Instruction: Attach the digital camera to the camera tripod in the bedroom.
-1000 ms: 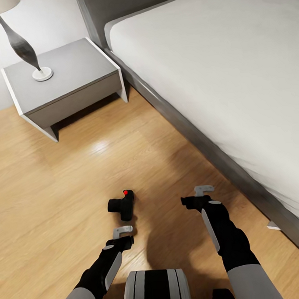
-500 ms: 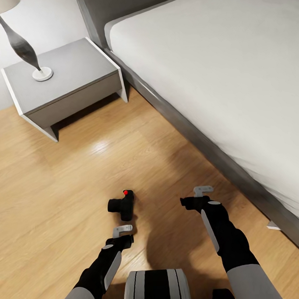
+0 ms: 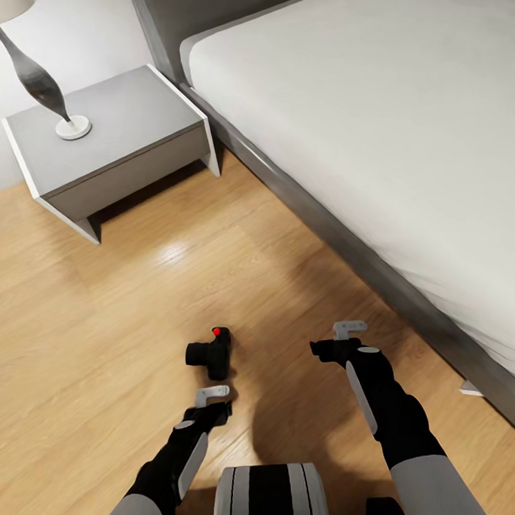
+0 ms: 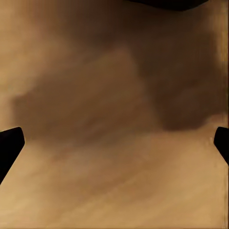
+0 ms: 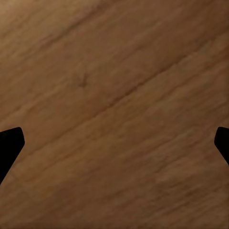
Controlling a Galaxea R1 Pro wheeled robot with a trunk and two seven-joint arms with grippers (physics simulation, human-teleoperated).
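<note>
The digital camera (image 3: 210, 353), small and black with a red dot on top, lies on the bedroom's wood plank floor (image 3: 103, 333). My left gripper (image 3: 212, 395) hovers just short of it on my side, not touching it. In the left wrist view the left gripper (image 4: 114, 143) is open over shadowed floor, fingertips (image 4: 9, 143) at the frame's edges. My right gripper (image 3: 350, 330) hangs to the right of the camera, well apart from it. The right gripper (image 5: 114, 143) is open over bare planks. The camera tripod is out of view.
A grey-framed white bed (image 3: 372, 131) runs along the right side, its frame edge close to my right arm. A grey nightstand (image 3: 108, 144) with a lamp base (image 3: 72, 128) stands at the back left. Open floor lies between them.
The left gripper has crept a little closer to the camera. The right arm and the camera have hardly moved.
</note>
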